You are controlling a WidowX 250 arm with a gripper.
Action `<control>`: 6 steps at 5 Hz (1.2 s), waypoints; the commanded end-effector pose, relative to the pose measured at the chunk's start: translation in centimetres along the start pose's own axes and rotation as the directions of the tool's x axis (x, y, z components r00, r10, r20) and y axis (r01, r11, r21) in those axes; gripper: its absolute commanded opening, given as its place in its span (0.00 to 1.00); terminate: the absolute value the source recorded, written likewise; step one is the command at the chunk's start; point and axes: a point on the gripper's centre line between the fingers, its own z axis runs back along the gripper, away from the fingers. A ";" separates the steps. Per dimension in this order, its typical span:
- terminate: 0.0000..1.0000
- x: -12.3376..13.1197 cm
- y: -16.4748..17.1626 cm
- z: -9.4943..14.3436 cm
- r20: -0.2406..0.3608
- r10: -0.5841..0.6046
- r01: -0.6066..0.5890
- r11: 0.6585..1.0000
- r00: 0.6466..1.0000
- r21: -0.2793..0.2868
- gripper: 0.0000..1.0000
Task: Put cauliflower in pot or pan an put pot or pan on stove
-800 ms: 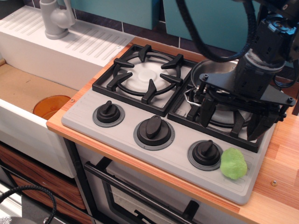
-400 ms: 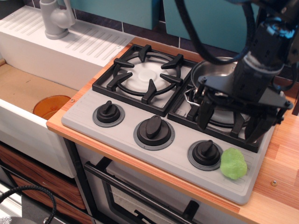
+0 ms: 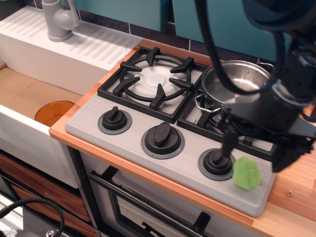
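The light-green cauliflower (image 3: 246, 173) lies on the front right corner of the grey stove (image 3: 133, 143), just right of the right knob (image 3: 217, 161). The shiny steel pot (image 3: 236, 83) stands on the right burner grate and looks empty. My gripper (image 3: 256, 154) is open and empty. It hangs just above and behind the cauliflower, with one finger (image 3: 227, 143) over the right knob and the other finger (image 3: 284, 159) to the cauliflower's right. The arm hides the front part of the right burner.
The left burner (image 3: 153, 81) is bare. A round orange dish (image 3: 54, 112) lies in the sink (image 3: 29, 94) at the left, with a grey faucet (image 3: 59, 19) behind. The wooden counter (image 3: 296, 187) runs along the right. The oven door handle (image 3: 143, 207) is below.
My gripper has moved from over the pot and right burner toward the front, down to just above the cauliflower. The pot is now uncovered. Cauliflower and pot have not moved.
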 end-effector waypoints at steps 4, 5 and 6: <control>0.00 0.7 -1.1 -4.1 0.101 -0.003 0.011 0.997 0.995 -0.080 1.00; 0.00 0.5 -1.4 -4.5 0.091 0.018 -0.010 0.997 0.996 -0.082 0.00; 0.00 0.4 -1.5 -4.5 0.084 0.020 -0.013 0.996 0.996 -0.084 0.00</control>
